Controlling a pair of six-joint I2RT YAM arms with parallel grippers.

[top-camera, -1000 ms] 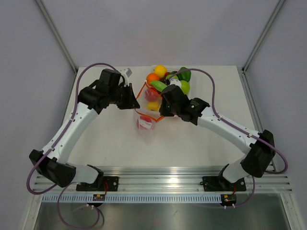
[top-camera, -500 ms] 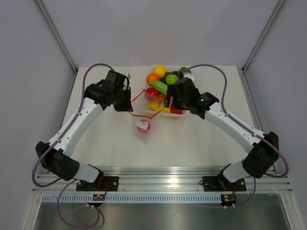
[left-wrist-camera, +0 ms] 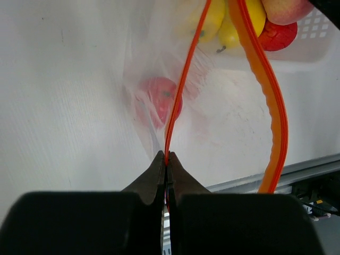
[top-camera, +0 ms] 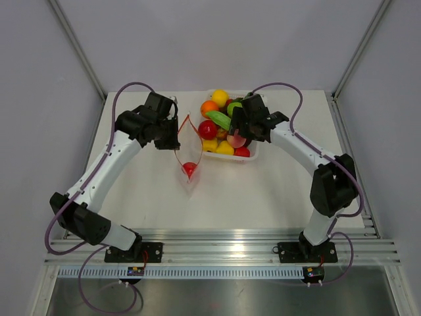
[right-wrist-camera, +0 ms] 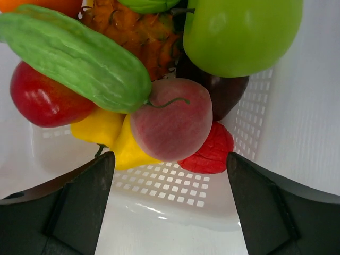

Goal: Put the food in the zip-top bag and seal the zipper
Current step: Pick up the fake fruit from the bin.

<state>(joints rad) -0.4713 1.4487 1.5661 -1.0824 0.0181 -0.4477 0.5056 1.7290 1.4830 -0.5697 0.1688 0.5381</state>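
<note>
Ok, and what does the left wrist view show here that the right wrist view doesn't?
Only the left wrist view: the left gripper shut on the zipper of the zip-top bag, one strip pinched and the other bowed away so the mouth gapes; one red food piece sits inside. Only the right wrist view: the right gripper open over the pile, with the long green vegetable and green apple. Both: the white tray, its yellow pieces and the bumpy red one.
</note>
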